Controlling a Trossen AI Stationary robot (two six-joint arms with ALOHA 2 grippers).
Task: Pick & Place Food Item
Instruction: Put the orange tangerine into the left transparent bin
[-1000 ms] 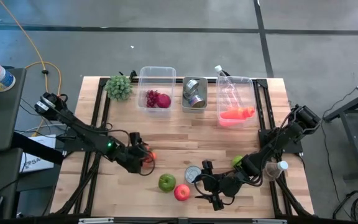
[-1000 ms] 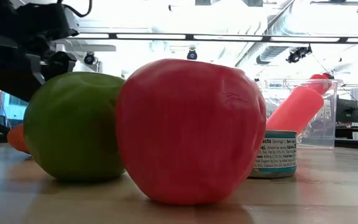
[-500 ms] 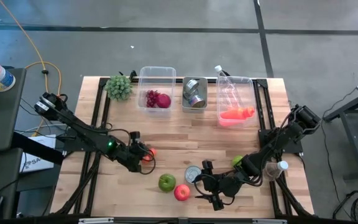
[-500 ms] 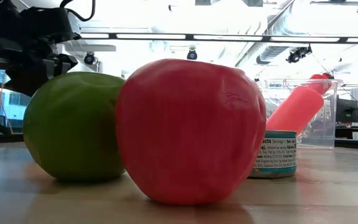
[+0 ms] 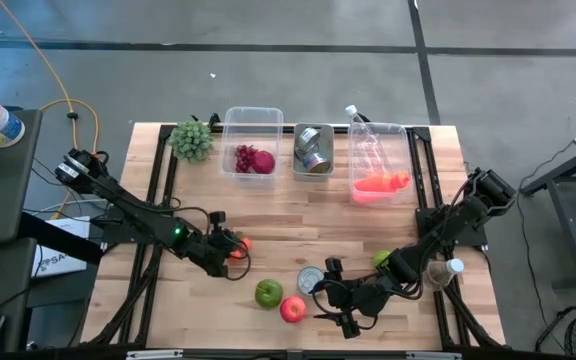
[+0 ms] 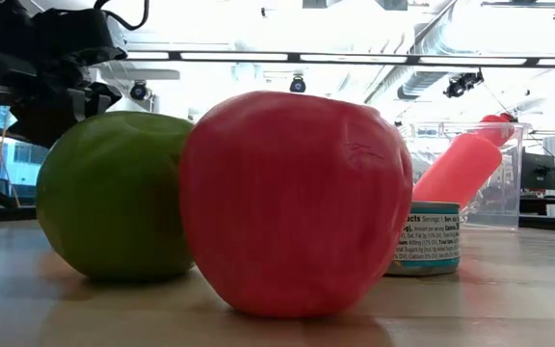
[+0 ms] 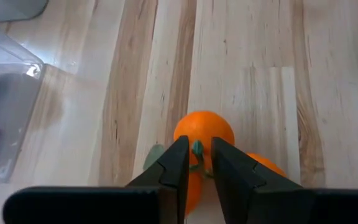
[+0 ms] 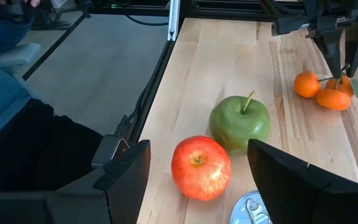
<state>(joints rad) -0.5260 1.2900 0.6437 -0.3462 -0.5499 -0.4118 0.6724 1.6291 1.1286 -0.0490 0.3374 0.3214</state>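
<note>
Bright, even overhead light fills the scene. In the low view, ceiling light strips (image 6: 287, 56) blow out to white glare behind the red apple (image 6: 292, 202), which throws a soft shadow on the bench (image 6: 489, 289). The left wrist view blurs its own near fingers (image 7: 173, 171).

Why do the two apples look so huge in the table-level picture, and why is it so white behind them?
Low view: the red apple and green apple sit right by the lens, so they fill the frame, while bright ceiling lights wash out the background. High view: the same apples look small and evenly lit, with only soft shadows.
</note>
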